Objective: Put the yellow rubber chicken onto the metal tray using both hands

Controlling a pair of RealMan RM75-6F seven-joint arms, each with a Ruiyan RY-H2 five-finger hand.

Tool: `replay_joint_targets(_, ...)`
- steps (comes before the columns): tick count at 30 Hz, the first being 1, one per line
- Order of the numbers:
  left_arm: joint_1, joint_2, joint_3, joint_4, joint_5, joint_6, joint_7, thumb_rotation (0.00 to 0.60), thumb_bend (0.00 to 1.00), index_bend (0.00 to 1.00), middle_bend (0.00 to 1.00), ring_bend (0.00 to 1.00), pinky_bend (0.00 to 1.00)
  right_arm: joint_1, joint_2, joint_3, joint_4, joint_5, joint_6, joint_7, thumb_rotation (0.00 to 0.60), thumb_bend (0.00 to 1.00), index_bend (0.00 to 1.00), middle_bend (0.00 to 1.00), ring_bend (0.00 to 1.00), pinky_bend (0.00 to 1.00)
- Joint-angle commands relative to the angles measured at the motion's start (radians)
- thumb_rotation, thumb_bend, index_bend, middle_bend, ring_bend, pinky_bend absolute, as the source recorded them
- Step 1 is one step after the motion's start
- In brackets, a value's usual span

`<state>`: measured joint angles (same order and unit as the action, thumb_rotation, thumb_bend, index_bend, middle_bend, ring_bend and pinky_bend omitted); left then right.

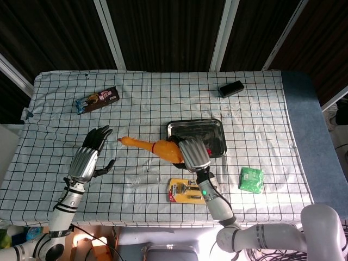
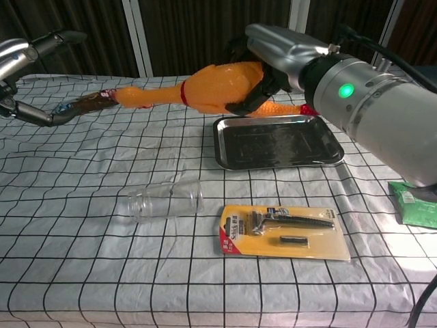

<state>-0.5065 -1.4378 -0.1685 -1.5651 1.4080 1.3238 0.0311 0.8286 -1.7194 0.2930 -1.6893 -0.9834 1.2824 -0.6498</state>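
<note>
My right robot hand [image 2: 273,58] has its metal fingers wrapped round the plump body of the yellow rubber chicken [image 2: 205,89], carrying it clear of the surface [image 2: 82,205] above the left edge of the metal tray [image 2: 276,143]. The chicken's long thin neck, with a red band on it, sticks out to the left. My left robot hand [image 1: 89,155] is well apart from it, fingers spread and gripping nothing. The tray is a shallow shiny rectangle on the checked cloth. Nearer me lie a clear plastic bottle [image 2: 164,200] on its side and a carded razor pack [image 2: 283,231] with yellow backing. A green packet [image 1: 252,179] sits right of that.
</note>
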Motion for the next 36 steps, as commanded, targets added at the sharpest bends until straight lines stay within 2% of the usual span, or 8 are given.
replay_joint_targets(1, 0.037, 0.067, -0.002, -0.003, -0.012, 0.017, -0.046, 0.600, 0.33, 0.00, 0.00, 0.00, 0.00, -0.028, 0.044, -0.012, 0.079, -0.014, 0.001, 0.018, 0.600, 0.43, 1.00, 0.87, 0.79, 0.86)
replay_joint_targets(9, 0.075, 0.105, 0.005, 0.036, -0.016, 0.028, -0.124, 0.600, 0.33, 0.00, 0.00, 0.00, 0.00, -0.065, 0.001, -0.010, 0.391, -0.004, -0.068, 0.195, 0.600, 0.43, 0.98, 0.87, 0.74, 0.83)
replay_joint_targets(16, 0.074, 0.084, 0.000, 0.076, -0.029, 0.007, -0.140, 0.600, 0.33, 0.00, 0.00, 0.00, 0.00, -0.071, -0.084, -0.022, 0.599, -0.013, -0.163, 0.321, 0.600, 0.43, 0.83, 0.79, 0.62, 0.71)
replay_joint_targets(20, 0.071, 0.071, -0.002, 0.094, -0.030, -0.003, -0.150, 0.600, 0.35, 0.00, 0.00, 0.00, 0.00, -0.078, -0.082, -0.027, 0.624, -0.030, -0.229, 0.400, 0.600, 0.43, 0.65, 0.65, 0.51, 0.61)
replay_joint_targets(23, 0.071, 0.066, -0.001, 0.103, -0.029, -0.008, -0.152, 0.600, 0.35, 0.00, 0.00, 0.00, 0.00, -0.082, -0.060, -0.032, 0.613, -0.053, -0.276, 0.463, 0.600, 0.40, 0.43, 0.48, 0.36, 0.49)
replay_joint_targets(26, 0.071, 0.068, 0.004, 0.107, -0.023, -0.013, -0.148, 0.600, 0.35, 0.00, 0.00, 0.00, 0.00, -0.082, -0.023, -0.046, 0.588, -0.052, -0.339, 0.468, 0.600, 0.33, 0.11, 0.23, 0.14, 0.33)
replay_joint_targets(28, 0.071, 0.066, 0.004, 0.109, -0.021, -0.014, -0.154, 0.600, 0.35, 0.00, 0.00, 0.00, 0.00, -0.081, 0.002, -0.050, 0.564, -0.034, -0.371, 0.441, 0.600, 0.27, 0.01, 0.08, 0.03, 0.23)
replay_joint_targets(36, 0.074, 0.068, 0.004, 0.105, -0.021, -0.020, -0.152, 0.600, 0.35, 0.00, 0.00, 0.00, 0.00, -0.085, 0.052, -0.041, 0.514, 0.007, -0.380, 0.379, 0.600, 0.17, 0.00, 0.00, 0.00, 0.11)
